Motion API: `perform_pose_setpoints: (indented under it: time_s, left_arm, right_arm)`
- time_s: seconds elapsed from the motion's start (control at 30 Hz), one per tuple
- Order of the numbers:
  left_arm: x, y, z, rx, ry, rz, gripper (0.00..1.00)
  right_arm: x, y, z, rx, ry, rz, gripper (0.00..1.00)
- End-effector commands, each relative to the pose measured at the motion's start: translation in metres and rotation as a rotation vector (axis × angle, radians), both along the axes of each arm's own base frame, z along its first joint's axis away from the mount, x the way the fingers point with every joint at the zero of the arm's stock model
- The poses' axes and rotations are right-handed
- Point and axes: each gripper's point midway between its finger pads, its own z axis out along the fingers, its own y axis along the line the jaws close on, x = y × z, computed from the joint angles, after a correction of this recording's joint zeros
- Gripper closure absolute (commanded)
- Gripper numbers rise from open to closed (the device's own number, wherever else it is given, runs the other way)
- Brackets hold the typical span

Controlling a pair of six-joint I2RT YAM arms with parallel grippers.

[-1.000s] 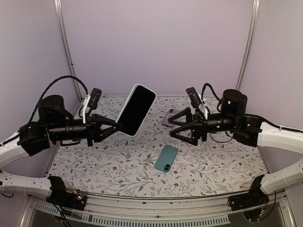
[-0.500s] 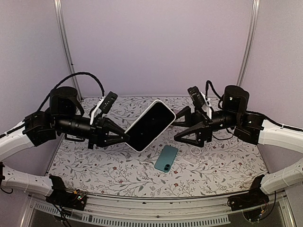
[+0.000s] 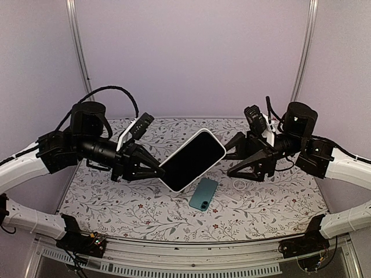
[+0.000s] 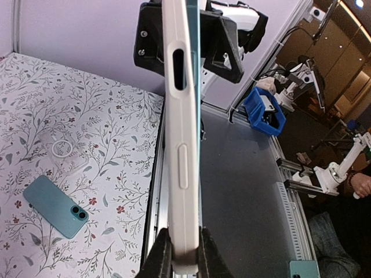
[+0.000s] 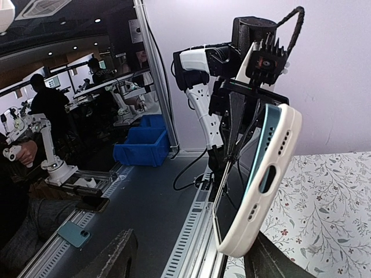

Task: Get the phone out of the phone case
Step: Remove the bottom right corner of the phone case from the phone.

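Note:
The phone, dark screen up, sits in a white phone case and hangs tilted above the middle of the table. My left gripper is shut on its lower left end, and the left wrist view shows one finger pressed on the screen side and one on the back at the left gripper. My right gripper stands open around the upper right end. In the right wrist view the case lies between the wide-apart fingers, close to the right-hand one, with a teal edge showing inside the white rim.
A bare teal phone lies face down on the floral table below the held one, also seen as the teal phone. A white ring lies to its right. A blue bin stands outside the cell.
My left arm has swung the cased phone down and right, from upright to tilted over the table's middle. The right gripper's jaws have narrowed around the phone's far end.

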Motion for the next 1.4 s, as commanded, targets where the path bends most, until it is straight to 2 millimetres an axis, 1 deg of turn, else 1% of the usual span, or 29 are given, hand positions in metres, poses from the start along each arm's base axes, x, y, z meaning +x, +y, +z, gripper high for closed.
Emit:
perform_pose_setpoints:
  time_s: [0.0, 0.13, 0.3, 0.43, 0.57, 0.73, 1.1, 1.27, 1.37]
  left_arm:
    - [0.0, -0.002, 0.036, -0.107, -0.078, -0.032, 1.0]
    - [-0.002, -0.003, 0.034, -0.102, -0.063, -0.049, 1.0]
    - [-0.003, -0.004, 0.033, -0.104, -0.06, -0.053, 1.0]
    - [-0.002, -0.004, 0.033, -0.104, -0.062, -0.053, 1.0]
    - [-0.003, -0.004, 0.032, -0.104, -0.059, -0.055, 1.0]
    - [-0.004, -0.004, 0.032, -0.103, -0.054, -0.063, 1.0]
    - [-0.004, -0.004, 0.03, -0.1, -0.051, -0.069, 1.0]
    - [-0.005, -0.004, 0.029, -0.1, -0.051, -0.07, 1.0]
    - [-0.005, -0.003, 0.029, -0.1, -0.051, -0.068, 1.0]
  right_arm:
    - [-0.005, -0.007, 0.008, 0.022, -0.023, 0.001, 0.39]
    - [0.004, -0.004, 0.011, 0.023, -0.014, -0.052, 0.44]
    - [0.009, -0.003, 0.016, 0.027, -0.002, -0.082, 0.47]
    - [0.008, -0.002, 0.017, 0.029, 0.0, -0.072, 0.55]
    - [0.006, -0.001, 0.015, 0.021, 0.006, -0.051, 0.65]
    - [0.006, 0.0, 0.013, 0.016, 0.011, -0.039, 0.75]
    - [0.009, 0.001, 0.015, 0.021, 0.011, -0.057, 0.76]
    - [0.011, 0.001, 0.017, 0.023, 0.018, -0.07, 0.66]
    - [0.011, 0.001, 0.018, 0.026, 0.017, -0.07, 0.68]
